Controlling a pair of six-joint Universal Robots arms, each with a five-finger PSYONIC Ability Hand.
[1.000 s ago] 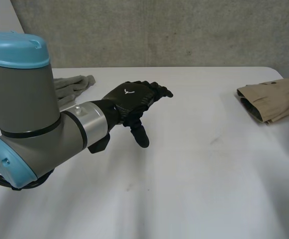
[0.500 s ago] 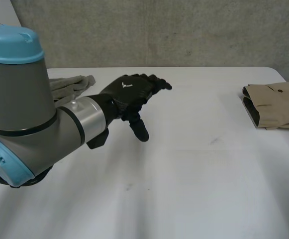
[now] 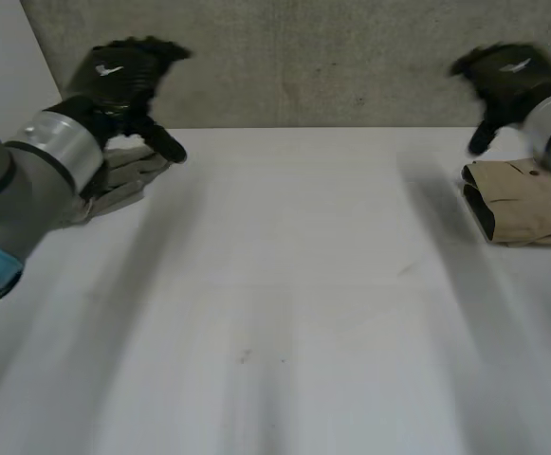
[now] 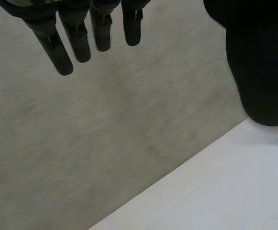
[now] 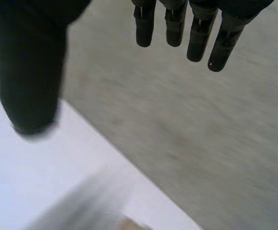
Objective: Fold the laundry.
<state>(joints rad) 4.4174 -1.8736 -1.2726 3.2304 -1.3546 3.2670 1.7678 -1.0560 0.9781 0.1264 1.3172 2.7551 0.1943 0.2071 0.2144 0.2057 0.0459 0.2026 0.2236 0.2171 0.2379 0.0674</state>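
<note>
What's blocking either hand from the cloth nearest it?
Nothing visible. The left hand, open and empty, is raised over the grey cloth. The right hand, also open and empty, is raised over the folded tan garment.

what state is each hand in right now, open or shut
Left hand: open, holding nothing.
Right hand: open, holding nothing.

The tan garment [image 3: 529,201] and grey garment [image 3: 125,177] are cloth; the table [image 3: 294,284] is smooth, matt.
</note>
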